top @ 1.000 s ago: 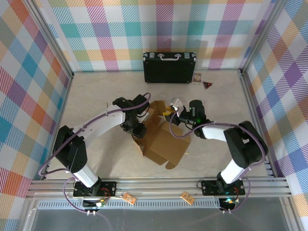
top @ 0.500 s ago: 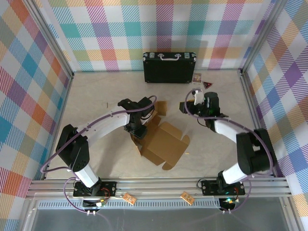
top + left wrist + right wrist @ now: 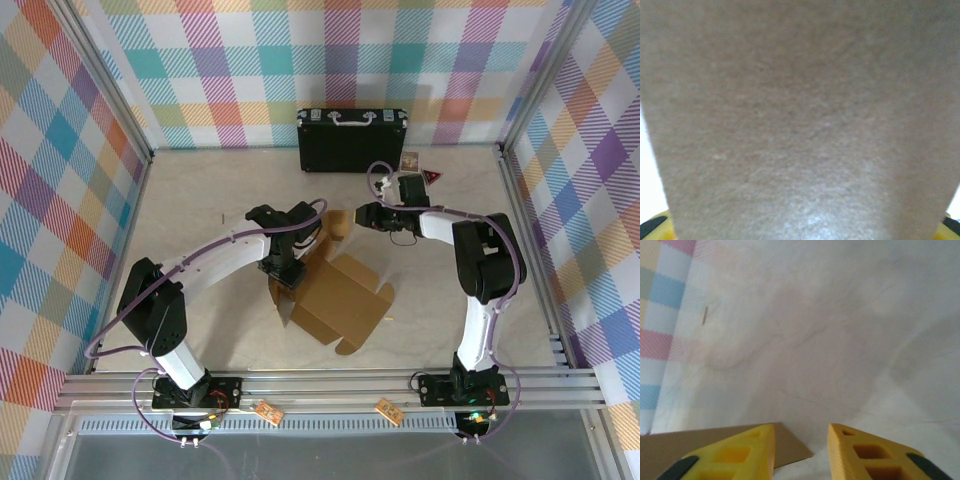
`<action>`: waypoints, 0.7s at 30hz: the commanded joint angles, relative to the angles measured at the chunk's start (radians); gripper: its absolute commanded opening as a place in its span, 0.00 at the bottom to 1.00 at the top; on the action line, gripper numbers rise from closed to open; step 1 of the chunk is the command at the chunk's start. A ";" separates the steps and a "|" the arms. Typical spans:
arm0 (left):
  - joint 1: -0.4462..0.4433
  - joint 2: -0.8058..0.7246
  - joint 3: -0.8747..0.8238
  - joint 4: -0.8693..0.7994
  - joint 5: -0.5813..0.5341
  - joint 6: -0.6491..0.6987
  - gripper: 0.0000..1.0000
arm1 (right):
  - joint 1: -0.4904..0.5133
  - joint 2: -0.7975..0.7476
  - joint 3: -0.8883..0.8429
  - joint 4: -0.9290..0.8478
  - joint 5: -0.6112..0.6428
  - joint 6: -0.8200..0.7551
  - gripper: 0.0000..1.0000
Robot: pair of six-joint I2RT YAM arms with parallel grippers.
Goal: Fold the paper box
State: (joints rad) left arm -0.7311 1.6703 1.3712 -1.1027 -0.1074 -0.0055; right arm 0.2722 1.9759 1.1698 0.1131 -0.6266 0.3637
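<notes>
Box about half done, my guess. The paper box point(image 3: 338, 298) sits mid-table, a bit toward 6 o'clock. It has a base and some raised walls, but a flap at its 12 o'clock sticks out loose and tabs at 3 o'clock lie splayed. Nothing is tucked or closed, so what's left is raising the remaining walls and locking the flaps.

My left arm arcs from its base at 7 o'clock over to the box's 10 o'clock edge, wrist tipped down. My left gripper point(image 3: 283, 266) is right on that wall. The left wrist view is pressed up to the cardboard point(image 3: 800, 120), so I can't tell if the fingers are clamping it.

My right arm runs from 5 o'clock up the table, forearm bent back toward 9 o'clock. My right gripper point(image 3: 363, 216) point(image 3: 801, 432) is just beside the loose flap, fingers a narrow gap apart and holding nothing. A cardboard corner point(image 3: 670, 442) shows behind one finger.
</notes>
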 commanded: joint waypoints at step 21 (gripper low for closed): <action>-0.005 0.031 -0.001 -0.036 0.001 0.025 0.48 | 0.132 -0.110 -0.070 -0.074 -0.156 -0.073 0.20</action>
State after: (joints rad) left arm -0.7319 1.6726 1.3735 -1.1099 -0.1135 0.0013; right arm 0.3916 1.9030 1.1076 0.0731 -0.7452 0.3202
